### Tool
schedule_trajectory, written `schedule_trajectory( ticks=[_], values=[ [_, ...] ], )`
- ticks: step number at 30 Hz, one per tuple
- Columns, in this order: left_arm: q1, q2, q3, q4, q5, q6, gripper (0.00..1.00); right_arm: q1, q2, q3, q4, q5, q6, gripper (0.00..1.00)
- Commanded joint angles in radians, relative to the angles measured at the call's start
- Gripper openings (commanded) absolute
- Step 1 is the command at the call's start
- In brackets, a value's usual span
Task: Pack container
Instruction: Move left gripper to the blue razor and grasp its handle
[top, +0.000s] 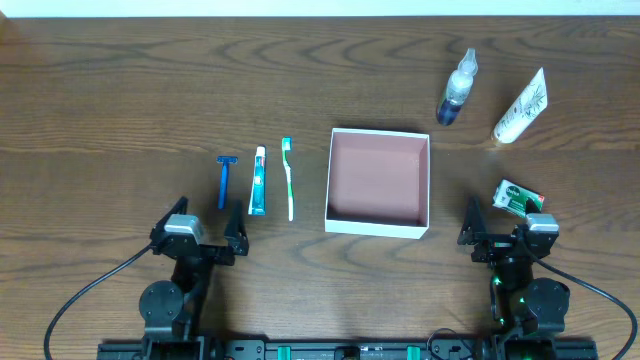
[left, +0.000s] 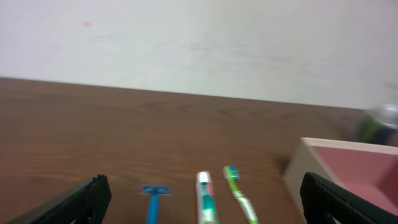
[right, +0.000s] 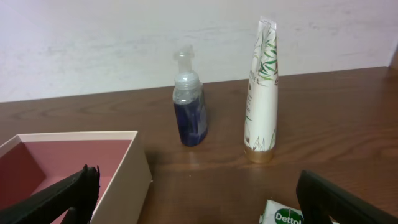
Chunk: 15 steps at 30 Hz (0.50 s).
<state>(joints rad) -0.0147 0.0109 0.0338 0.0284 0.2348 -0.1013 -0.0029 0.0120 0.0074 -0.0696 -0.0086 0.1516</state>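
The left end effector (top: 203, 228) is sitting at 7 o'clock over the surface (top: 100, 100), jaws spread wide, gripping nothing; a razor (top: 227, 180), toothpaste (top: 258, 180) and toothbrush (top: 289, 180) are lying at its 12 o'clock. The right end effector (top: 505, 232), at 5 o'clock, is likewise gaping wide, touching nothing. The container (top: 378, 180) is sitting centrally between them

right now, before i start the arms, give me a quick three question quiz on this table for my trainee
1. True or false: the container is empty.
2. The toothbrush lies: A in the container, B left of it, C on its rim?
3. How many toiletries stand upright?
Key: 1 true. 2 B. 3 two, the pump bottle and the white tube.
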Motion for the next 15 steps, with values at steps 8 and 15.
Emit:
schedule_trajectory(
  ticks=[8,15],
  values=[
    [0.004,0.304,0.480,-0.380,-0.005,0.093,0.98,-0.005,-0.006,-0.002,-0.004,-0.003,-0.011,0.99],
    [0.002,0.801,0.895,-0.809,0.001,0.094,0.98,-0.005,-0.006,-0.002,-0.004,-0.003,-0.011,0.99]
  ],
)
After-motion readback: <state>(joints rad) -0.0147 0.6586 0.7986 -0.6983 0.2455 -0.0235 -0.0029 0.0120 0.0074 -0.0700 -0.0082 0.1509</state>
